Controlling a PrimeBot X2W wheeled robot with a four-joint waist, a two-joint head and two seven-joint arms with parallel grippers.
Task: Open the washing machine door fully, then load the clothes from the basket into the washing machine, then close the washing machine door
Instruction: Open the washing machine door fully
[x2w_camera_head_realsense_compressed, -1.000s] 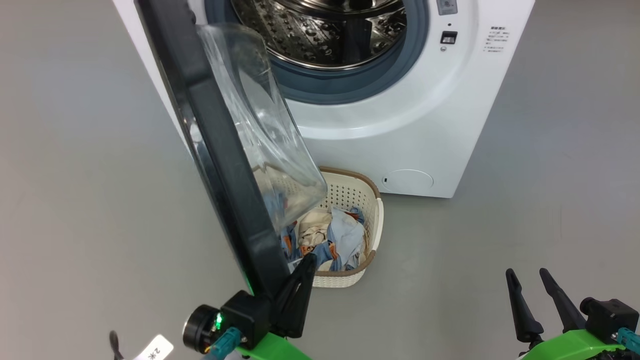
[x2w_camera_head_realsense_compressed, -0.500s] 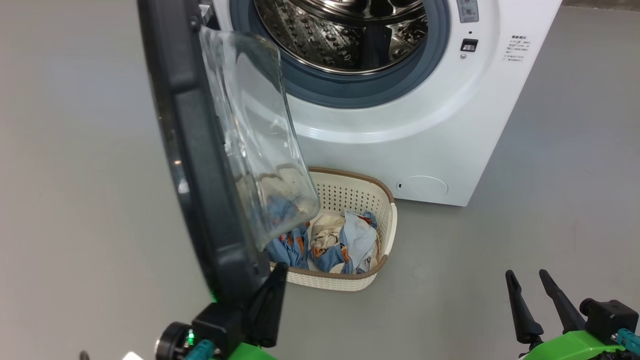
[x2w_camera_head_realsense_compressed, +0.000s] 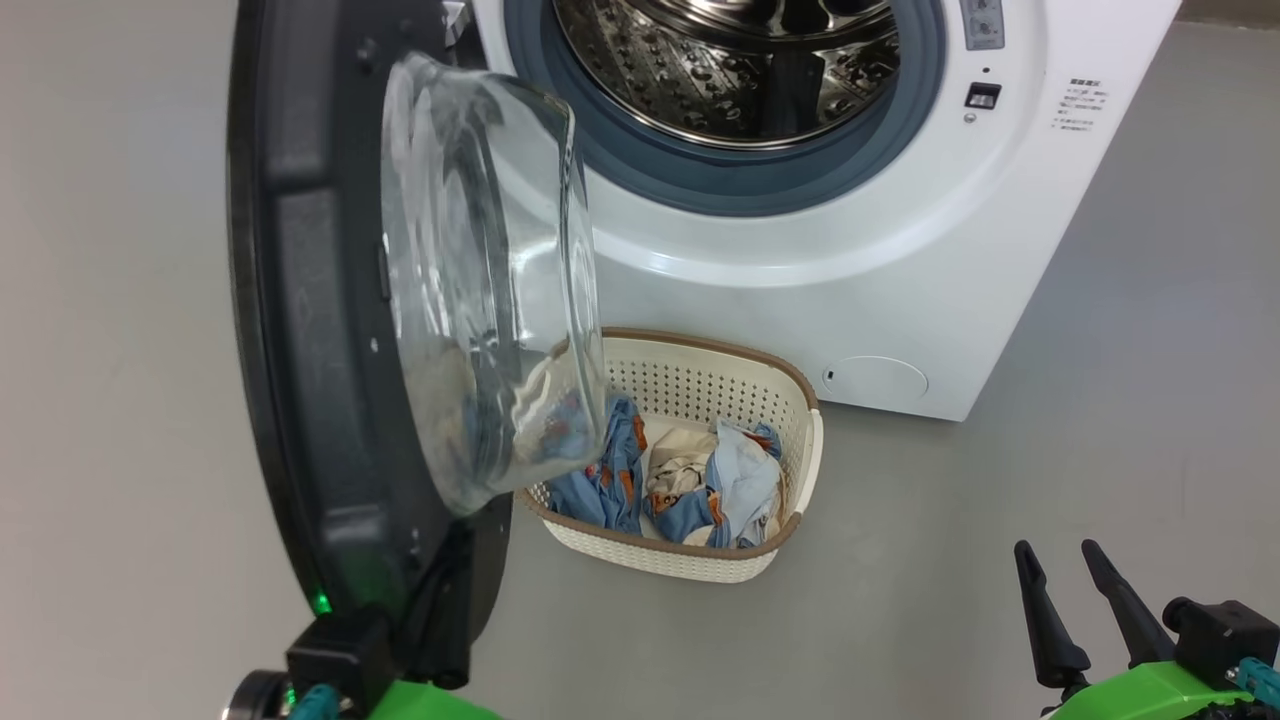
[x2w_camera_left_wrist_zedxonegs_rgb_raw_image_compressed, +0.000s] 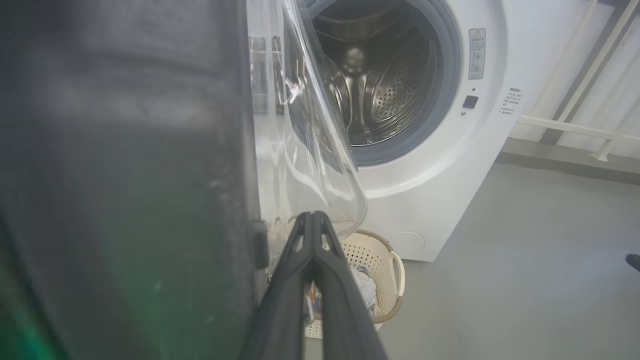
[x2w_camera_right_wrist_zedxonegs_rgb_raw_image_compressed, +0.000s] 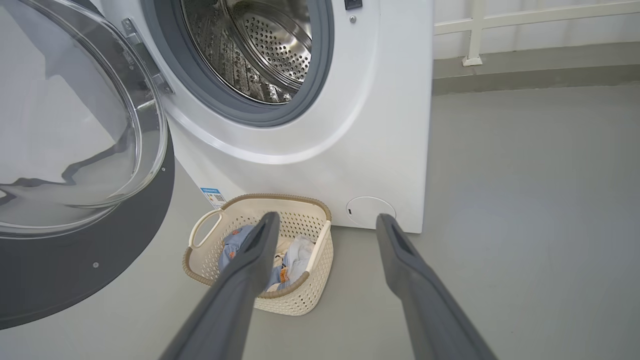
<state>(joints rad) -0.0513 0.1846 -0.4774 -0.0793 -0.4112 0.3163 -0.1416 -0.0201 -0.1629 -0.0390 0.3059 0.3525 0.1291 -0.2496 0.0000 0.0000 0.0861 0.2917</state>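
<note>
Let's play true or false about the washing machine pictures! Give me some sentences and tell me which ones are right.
1. The washing machine door is open. True.
2. The clothes are inside the washing machine. False: they lie in the basket.
3. The right gripper's fingers are spread apart. True.
4. The left gripper's fingers are wide open. False: they are pressed together.
5. The basket sits on top of the washing machine. False: it stands on the floor in front of it.
</note>
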